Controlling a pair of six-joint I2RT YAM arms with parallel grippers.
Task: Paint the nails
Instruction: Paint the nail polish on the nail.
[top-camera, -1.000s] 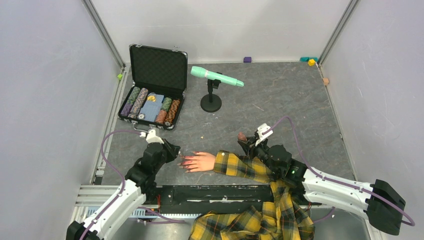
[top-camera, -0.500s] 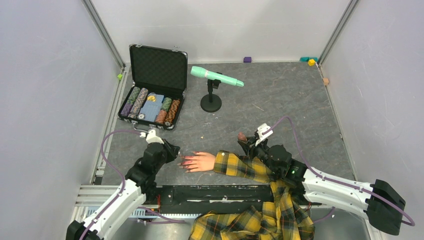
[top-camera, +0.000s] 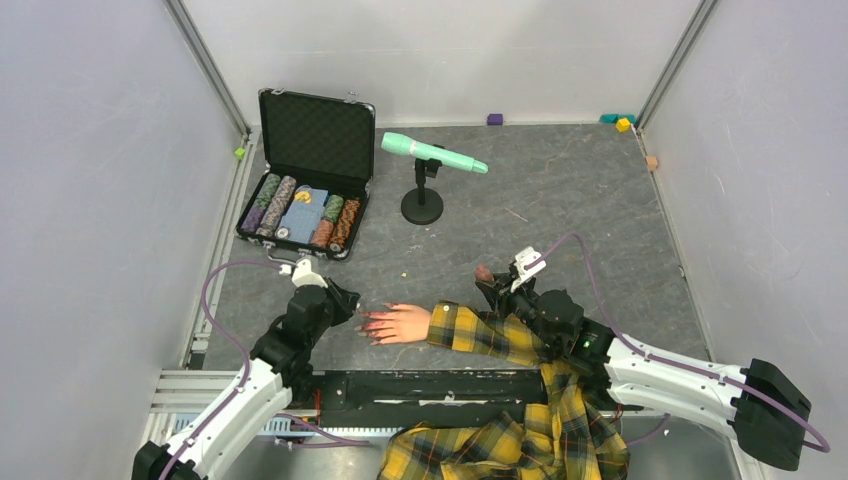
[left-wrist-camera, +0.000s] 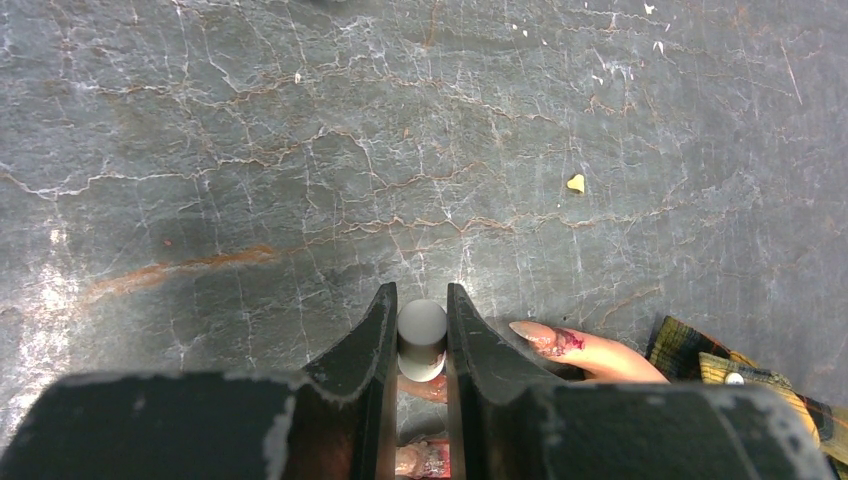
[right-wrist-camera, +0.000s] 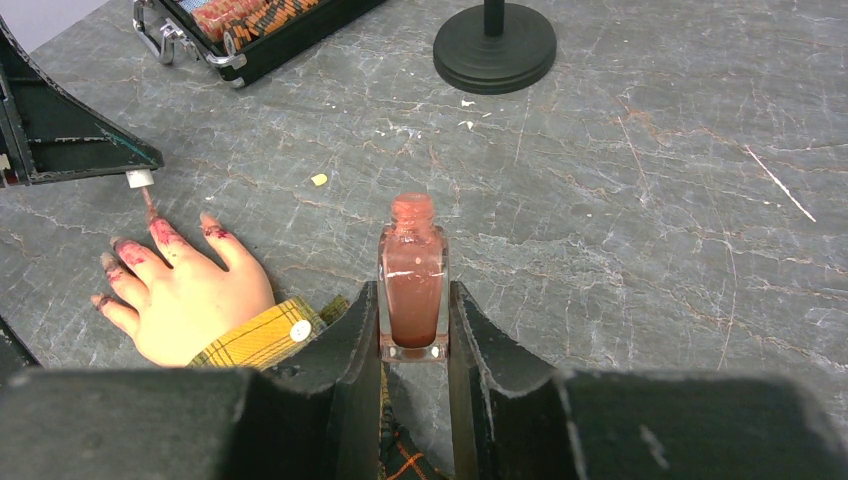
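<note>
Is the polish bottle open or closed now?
Open. The bottle stands upright in the right claw with a bare neck; the left claw holds the cap.

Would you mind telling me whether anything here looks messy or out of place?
Yes: red polish is smeared past the nails onto the skin of the mannequin hand, and a small yellow crumb lies on the table nearby.

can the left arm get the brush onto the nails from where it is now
Probably yes. The left hand grips the brush cap, and the brush tip sits right by the nails with nothing in between.
</note>
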